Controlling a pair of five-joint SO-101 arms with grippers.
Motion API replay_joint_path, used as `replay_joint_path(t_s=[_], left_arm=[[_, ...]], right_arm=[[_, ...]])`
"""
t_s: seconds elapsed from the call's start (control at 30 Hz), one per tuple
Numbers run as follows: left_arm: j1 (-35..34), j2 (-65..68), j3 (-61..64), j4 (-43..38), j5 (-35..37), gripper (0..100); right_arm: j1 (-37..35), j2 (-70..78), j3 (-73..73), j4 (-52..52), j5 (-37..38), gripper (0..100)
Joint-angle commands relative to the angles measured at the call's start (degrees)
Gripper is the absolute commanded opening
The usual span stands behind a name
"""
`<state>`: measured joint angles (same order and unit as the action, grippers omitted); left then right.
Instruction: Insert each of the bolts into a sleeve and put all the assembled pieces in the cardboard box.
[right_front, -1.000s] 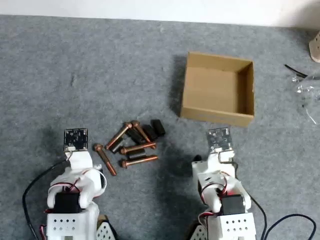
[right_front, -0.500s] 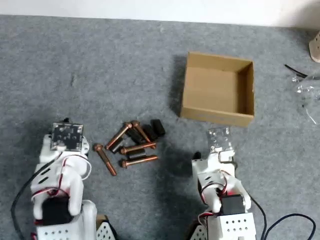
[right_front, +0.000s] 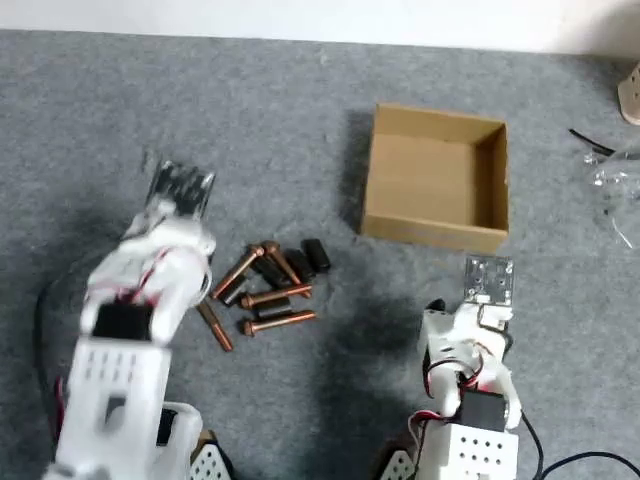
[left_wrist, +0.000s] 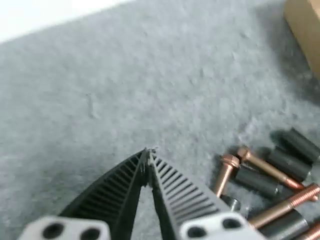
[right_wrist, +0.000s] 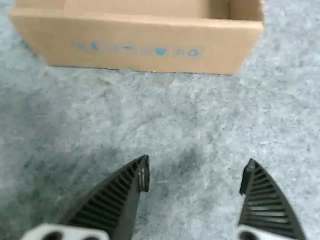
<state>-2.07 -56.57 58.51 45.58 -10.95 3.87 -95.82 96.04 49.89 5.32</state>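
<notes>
Several copper bolts (right_front: 278, 320) and black sleeves (right_front: 315, 255) lie in a loose pile on the grey carpet, left of centre. None of the bolts I can see has a sleeve on it. The cardboard box (right_front: 435, 180) stands open at the back right, and what shows of its inside is bare. My left arm (right_front: 150, 270) is raised just left of the pile. The left gripper (left_wrist: 149, 156) is shut on nothing above bare carpet, with the bolts (left_wrist: 225, 175) and sleeves (left_wrist: 287, 164) off to one side. My right gripper (right_wrist: 196, 175) is open and holds nothing, a short way from the box's front wall (right_wrist: 135, 42).
Grey carpet (right_front: 250, 120) covers the table. Clear plastic bits and a black wire (right_front: 605, 165) lie at the far right edge. The right arm's base (right_front: 465, 440) sits at the front, below the box.
The left arm has risen and swung forward to the pile's left side. The right arm has shifted right, toward the box's front right corner.
</notes>
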Motion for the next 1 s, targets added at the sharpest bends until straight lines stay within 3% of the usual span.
replay_joint_path(t_s=[0.0, 0.13, 0.27, 0.4, 0.57, 0.7, 0.97], left_arm=[[1.8, 22.81, -11.3, -1.41, 3.08, 1], [1.54, 36.53, -16.13, -1.49, 9.93, 1], [0.84, 42.59, -17.36, -2.2, 10.81, 1], [-0.4, 43.91, -12.7, -8.35, 10.99, 1], [-2.15, 40.66, -10.68, -8.79, 10.99, 1], [-3.38, 39.16, -8.92, -10.11, 10.99, 1], [-4.26, 38.55, -8.48, -11.16, 10.99, 1]], right_arm=[[1.71, -0.57, 6.81, -1.89, -0.09, 27.4], [4.44, -0.48, 6.64, -1.8, 0.0, 27.4], [6.11, -0.48, 6.46, 2.33, 5.71, 27.4], [5.41, -0.22, 2.95, 5.93, 9.23, 27.4], [-9.36, 2.07, -4.35, 8.48, 9.05, 27.4], [-20.97, 15.87, -18.24, 9.45, 8.97, 27.4], [-28.88, 55.43, -48.4, 6.2, 4.48, 27.4]])
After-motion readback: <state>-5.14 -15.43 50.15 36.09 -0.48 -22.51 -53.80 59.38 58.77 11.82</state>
